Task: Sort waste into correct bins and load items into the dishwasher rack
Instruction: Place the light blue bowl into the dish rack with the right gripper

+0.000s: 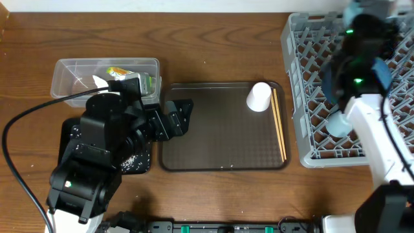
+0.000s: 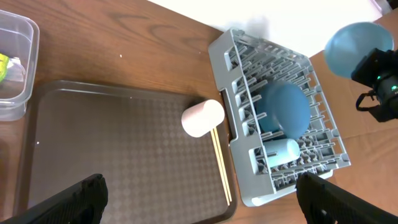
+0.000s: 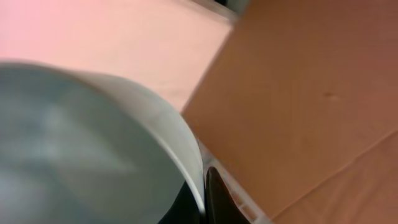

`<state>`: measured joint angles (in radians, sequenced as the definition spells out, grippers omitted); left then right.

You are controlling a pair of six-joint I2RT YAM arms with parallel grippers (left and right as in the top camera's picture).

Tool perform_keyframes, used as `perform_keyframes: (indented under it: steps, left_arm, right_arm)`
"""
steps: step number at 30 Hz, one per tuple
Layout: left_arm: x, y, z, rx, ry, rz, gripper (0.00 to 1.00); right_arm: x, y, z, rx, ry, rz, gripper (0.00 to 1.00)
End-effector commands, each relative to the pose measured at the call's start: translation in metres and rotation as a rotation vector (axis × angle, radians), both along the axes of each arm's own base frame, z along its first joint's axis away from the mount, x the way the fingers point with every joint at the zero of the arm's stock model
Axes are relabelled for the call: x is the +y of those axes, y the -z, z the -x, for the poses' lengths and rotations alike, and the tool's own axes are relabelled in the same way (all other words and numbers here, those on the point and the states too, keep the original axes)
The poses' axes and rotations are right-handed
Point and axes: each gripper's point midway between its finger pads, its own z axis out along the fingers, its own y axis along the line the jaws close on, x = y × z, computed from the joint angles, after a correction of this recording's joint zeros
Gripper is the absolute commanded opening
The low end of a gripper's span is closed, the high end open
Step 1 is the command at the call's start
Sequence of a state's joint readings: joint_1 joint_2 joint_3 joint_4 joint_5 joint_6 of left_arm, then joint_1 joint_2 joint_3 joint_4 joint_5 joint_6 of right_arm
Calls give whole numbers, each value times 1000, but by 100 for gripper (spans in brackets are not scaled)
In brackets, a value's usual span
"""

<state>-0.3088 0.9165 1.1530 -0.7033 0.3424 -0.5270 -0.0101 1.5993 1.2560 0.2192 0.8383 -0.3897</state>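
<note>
Big dark-blue bowl (image 2: 283,109), small pale-blue cup (image 2: 280,152) in rack (image 2: 249,50). Right gripper (image 2: 368,65) clamps small light-blue bowl (image 2: 356,46) (by rack); left gripper (image 1: 178,118) spread, empty. White cup (image 1: 259,97), chopsticks (image 1: 280,126) pending.

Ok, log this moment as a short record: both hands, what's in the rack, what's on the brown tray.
left hand: open, empty, at the brown tray's left edge
right hand: shut on the rim of the small light-blue bowl, held up by the rack
rack: dark-blue bowl, pale-blue cup
brown tray: white cup upside down, chopsticks
clear tub: green-yellow wrapper inside
</note>
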Motion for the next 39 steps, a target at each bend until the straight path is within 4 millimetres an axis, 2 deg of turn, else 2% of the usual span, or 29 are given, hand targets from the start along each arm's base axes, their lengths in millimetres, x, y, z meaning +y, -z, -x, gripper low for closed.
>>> perform_keyframes:
  steps: [1, 8, 15, 19, 29, 39]
  left_arm:
    - [-1, -6, -1, -10, 7, 8, 99]
    - [-1, -4, -2, -4, 7, 6, 99]
    - [-2, -3, -3, 1, 7, 5, 99]
    - [-2, -3, -3, 1, 7, 5, 98]
    - [-2, -3, -3, 1, 7, 5, 99]
    - [-2, -3, -3, 1, 7, 5, 99]
  right_arm:
    - [-30, 23, -17, 117, 5, 97, 1]
    - [-103, 63, -29, 253, 135, 283, 1]
    - [-153, 103, -23, 323, 211, 323, 1]
    - [-168, 121, -21, 355, 202, 316, 1]
    - [-208, 124, 5, 373, 278, 300, 1]
    - [-209, 141, 4, 408, 247, 255, 1]
